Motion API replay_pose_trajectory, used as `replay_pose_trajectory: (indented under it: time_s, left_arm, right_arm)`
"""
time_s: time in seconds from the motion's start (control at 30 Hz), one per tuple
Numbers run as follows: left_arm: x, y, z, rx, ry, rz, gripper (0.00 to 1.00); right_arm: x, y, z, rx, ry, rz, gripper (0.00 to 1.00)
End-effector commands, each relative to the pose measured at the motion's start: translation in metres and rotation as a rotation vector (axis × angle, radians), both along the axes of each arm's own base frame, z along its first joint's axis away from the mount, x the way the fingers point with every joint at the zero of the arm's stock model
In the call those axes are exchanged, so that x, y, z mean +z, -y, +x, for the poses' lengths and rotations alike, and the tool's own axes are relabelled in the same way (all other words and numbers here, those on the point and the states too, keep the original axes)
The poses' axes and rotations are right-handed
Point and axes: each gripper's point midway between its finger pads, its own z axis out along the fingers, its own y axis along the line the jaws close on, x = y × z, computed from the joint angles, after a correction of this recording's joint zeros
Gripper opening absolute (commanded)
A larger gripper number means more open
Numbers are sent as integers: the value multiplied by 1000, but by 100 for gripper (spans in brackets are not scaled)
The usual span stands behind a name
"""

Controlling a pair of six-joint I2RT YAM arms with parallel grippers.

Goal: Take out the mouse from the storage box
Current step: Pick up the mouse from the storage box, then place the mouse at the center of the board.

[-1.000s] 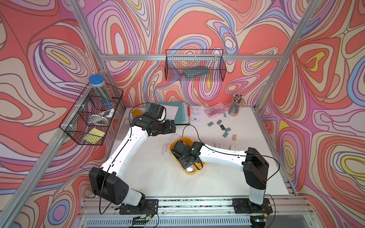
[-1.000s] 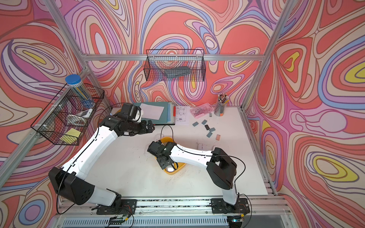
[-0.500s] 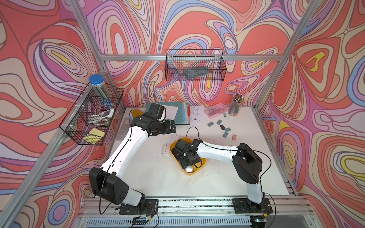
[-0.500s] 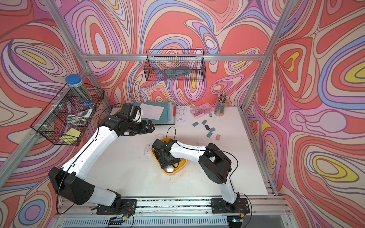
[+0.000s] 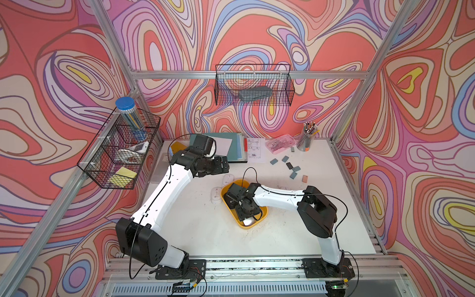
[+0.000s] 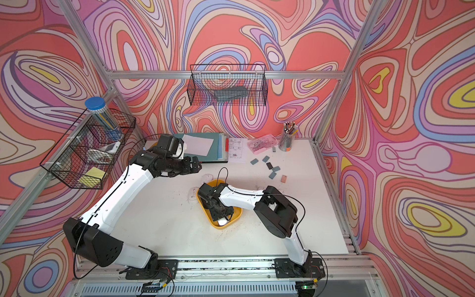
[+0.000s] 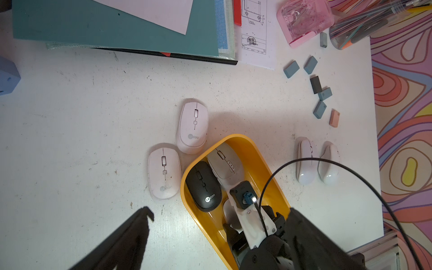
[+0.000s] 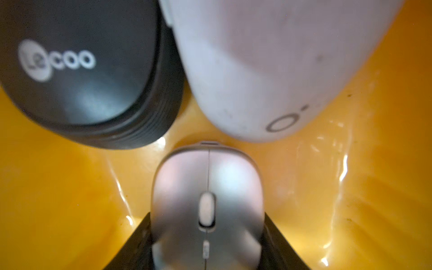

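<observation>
Within the last second the right gripper (image 8: 207,219) has narrowed its jaws onto both flanks of the white mouse (image 8: 207,182), which still lies in the storage box (image 7: 253,156) at its near end, so lift-out appears due; the left gripper (image 5: 222,164) hangs wide open beyond the box.

The white table (image 5: 195,226) holds many things. The yellow storage box (image 7: 257,152) sits flat on it, right under the right claw (image 5: 247,216). Just left of the claw, outside the box, lies a pale pink mouse (image 7: 164,173). A second pink mouse (image 7: 193,126) lies a bit past it. Right of the claw, two white mice (image 7: 305,163) lie tipped on their sides. Farther off on that side are small blocks (image 7: 319,109) and one orange block (image 7: 334,118). Far past the claw, by the back wall, are folders (image 7: 105,30), a printed paper (image 7: 256,46), a pink case (image 7: 304,21) and a pencil cup (image 5: 305,142).
</observation>
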Motion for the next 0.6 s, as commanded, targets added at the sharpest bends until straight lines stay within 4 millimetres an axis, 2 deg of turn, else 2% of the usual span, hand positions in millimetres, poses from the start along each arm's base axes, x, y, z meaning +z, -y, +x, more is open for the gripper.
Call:
replay_pose_trajectory:
  time_s: [0.0,0.07,0.17,0.27,0.33,0.43,0.5,0.57]
  left_arm:
    - [2,-1,-2,-5,13,-8,94]
    - [3,-2,-2,-4,14,-6,94]
    - [3,-2,-2,-2,17,-4,94]
    - [3,-3,-2,-1,18,-4,94]
    - [3,-3,-2,-1,17,-6,95]
    - [3,-1,-2,-5,16,-11,95]
    - [3,-2,-2,-4,14,-11,94]
    - [3,-1,-2,-6,13,-13,94]
  right_arm:
    - [28,3,7,15,64,24,34]
    - [55,0,16,16,131,51,34]
    - [92,8,29,6,231,47,33]
    - [117,30,37,-26,325,3,32]
    - [127,56,39,-77,351,-23,32]
    - [125,102,34,-179,338,-58,32]
    - [118,132,28,-262,305,-71,33]
    - [103,158,17,-341,250,-85,33]
